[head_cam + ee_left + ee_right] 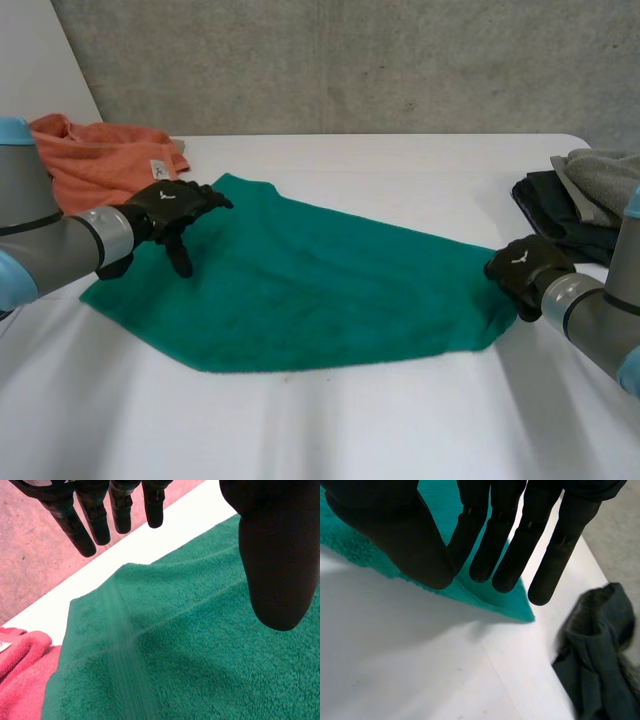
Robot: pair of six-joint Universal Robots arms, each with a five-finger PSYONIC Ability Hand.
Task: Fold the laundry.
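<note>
Towel: a green towel (300, 290) lies spread flat at the middle of the white bench (330, 430), one layer, no fold made yet.
Left hand: the left hand (175, 210) hovers over the towel's 10 o'clock corner. Its fingers (82, 532) are straight and slightly spread with the thumb held well apart, gripping nothing.
Right hand: the right hand (522, 268) sits at the towel's 3 o'clock corner. Its fingers (512, 555) are straight and side by side, with the thumb (395, 530) close to the first one. The corner is gathered up between them, already pinched.
Neighbours: an orange cloth (95, 160) is bunched at 10 o'clock, just beside the left corner. Dark clothes (560, 215) and a grey cloth (605, 175) are piled at 3 o'clock, near the right corner.
Risk, uneven grab: if one hand closes before the other, the towel probably skews and the fold comes out crooked.
Risk, thin pinch: terry is thick and limp, so a shallow pinch at the very tip likely slips out on lifting.
Risk, wrong cloth: reaching past the left corner could snag the orange cloth.
Risk, dragging: pulling sideways rather than up would bunch the towel or push it towards the dark pile.
</note>
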